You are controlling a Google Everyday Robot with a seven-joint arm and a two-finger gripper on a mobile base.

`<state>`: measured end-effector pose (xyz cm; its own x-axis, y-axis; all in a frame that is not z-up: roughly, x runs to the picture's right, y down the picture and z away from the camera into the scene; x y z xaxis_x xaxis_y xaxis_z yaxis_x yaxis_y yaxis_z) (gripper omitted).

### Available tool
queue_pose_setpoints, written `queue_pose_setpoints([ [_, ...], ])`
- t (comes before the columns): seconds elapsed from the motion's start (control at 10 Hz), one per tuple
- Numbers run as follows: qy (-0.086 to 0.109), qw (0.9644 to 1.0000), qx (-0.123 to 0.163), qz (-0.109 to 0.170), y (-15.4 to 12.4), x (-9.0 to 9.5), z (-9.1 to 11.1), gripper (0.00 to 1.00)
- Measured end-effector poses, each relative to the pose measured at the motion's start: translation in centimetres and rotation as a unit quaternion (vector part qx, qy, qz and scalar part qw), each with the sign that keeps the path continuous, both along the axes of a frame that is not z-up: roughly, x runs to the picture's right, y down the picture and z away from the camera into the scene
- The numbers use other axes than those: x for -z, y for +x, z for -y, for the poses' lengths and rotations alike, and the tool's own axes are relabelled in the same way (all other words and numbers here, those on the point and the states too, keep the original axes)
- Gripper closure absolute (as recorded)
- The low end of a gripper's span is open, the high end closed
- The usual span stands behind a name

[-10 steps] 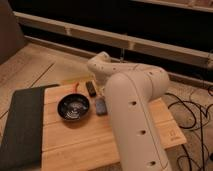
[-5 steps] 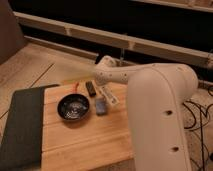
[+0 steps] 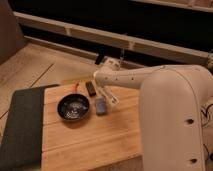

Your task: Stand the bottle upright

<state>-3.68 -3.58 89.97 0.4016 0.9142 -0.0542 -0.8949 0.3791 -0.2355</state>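
The bottle (image 3: 111,95) is a slim whitish thing lying tilted on the wooden table (image 3: 85,140), just right of the flat blue-grey block (image 3: 101,106). My gripper (image 3: 103,80) is at the end of the big white arm (image 3: 165,95), which reaches in from the right. It sits right over the bottle's upper end. I cannot tell whether it touches the bottle. The arm's end hides part of that spot.
A black bowl (image 3: 73,107) stands left of the block, with a small dark rectangular object (image 3: 91,88) behind it. A dark mat (image 3: 20,125) covers the table's left part. Cables (image 3: 206,112) hang at the far right. A dark wall with rails runs behind.
The arm's bulk has swung from over the table's middle to the right. Its end has stayed near the bottle and the block.
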Motion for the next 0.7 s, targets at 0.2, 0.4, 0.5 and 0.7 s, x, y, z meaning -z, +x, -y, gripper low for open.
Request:
queue_pose_setpoints([
  [0.2, 0.000, 1.0000, 0.000, 0.000, 0.0, 0.0, 0.0, 1.00],
  [0.4, 0.000, 1.0000, 0.000, 0.000, 0.0, 0.0, 0.0, 1.00],
  [0.5, -0.001, 1.0000, 0.001, -0.001, 0.0, 0.0, -0.1, 1.00],
  [0.7, -0.008, 0.9999, 0.007, -0.005, 0.0, -0.2, -1.4, 1.00],
])
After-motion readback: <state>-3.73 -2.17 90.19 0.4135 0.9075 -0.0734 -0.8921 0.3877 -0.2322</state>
